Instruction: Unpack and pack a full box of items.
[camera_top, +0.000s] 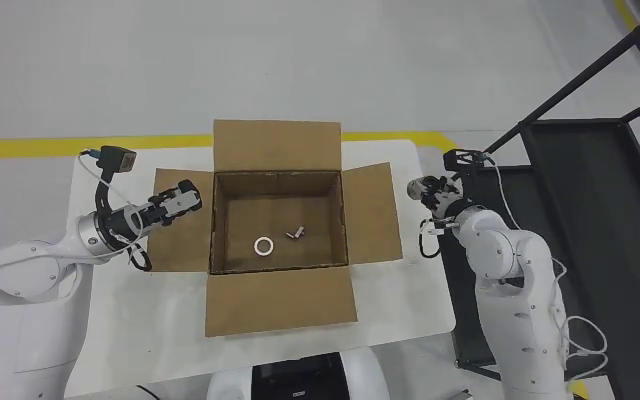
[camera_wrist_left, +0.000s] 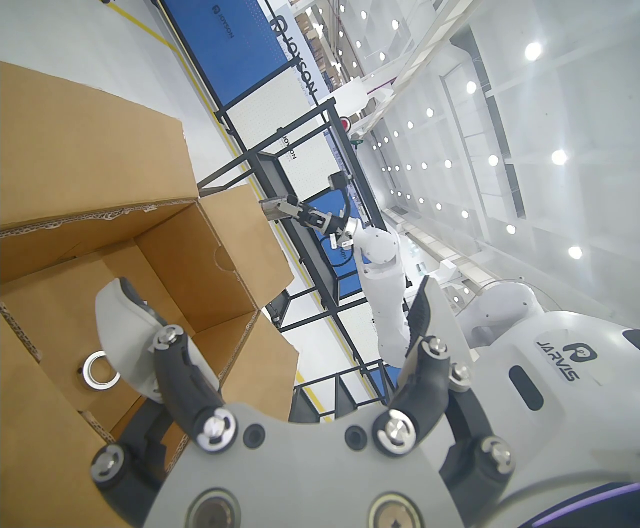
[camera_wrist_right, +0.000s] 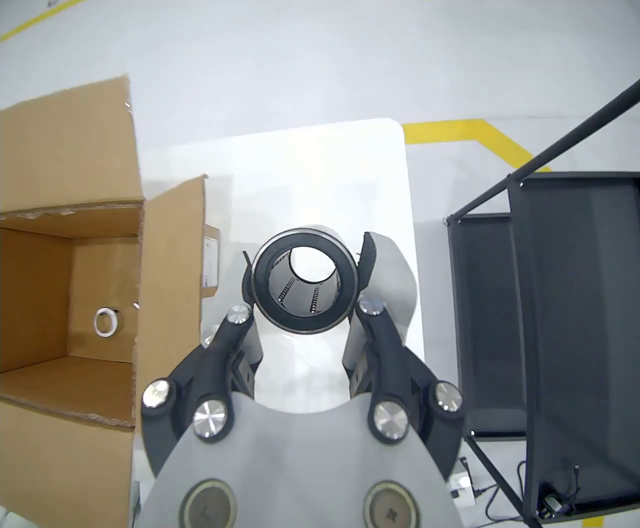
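Note:
An open cardboard box (camera_top: 228, 222) stands in the middle of the white table (camera_top: 420, 290), its four flaps folded outward. On its floor lie a silver ring (camera_top: 264, 245) and a small metal piece (camera_top: 295, 233). The ring (camera_wrist_left: 101, 371) (camera_wrist_right: 106, 320) also shows in both wrist views. My left gripper (camera_top: 182, 198) (camera_wrist_left: 275, 320) is open and holds nothing, above the box's left flap. My right gripper (camera_top: 430, 190) (camera_wrist_right: 307, 265) is shut on a black-rimmed metal cylinder sleeve (camera_wrist_right: 304, 280), over the table just right of the right flap. The same sleeve (camera_wrist_left: 274, 207) appears far off in the left wrist view.
A black metal rack (camera_top: 580, 190) (camera_wrist_right: 575, 325) stands close to the table's right edge. A yellow floor line (camera_top: 100, 145) runs behind the table. The box's front flap (camera_top: 280, 300) covers the table in front.

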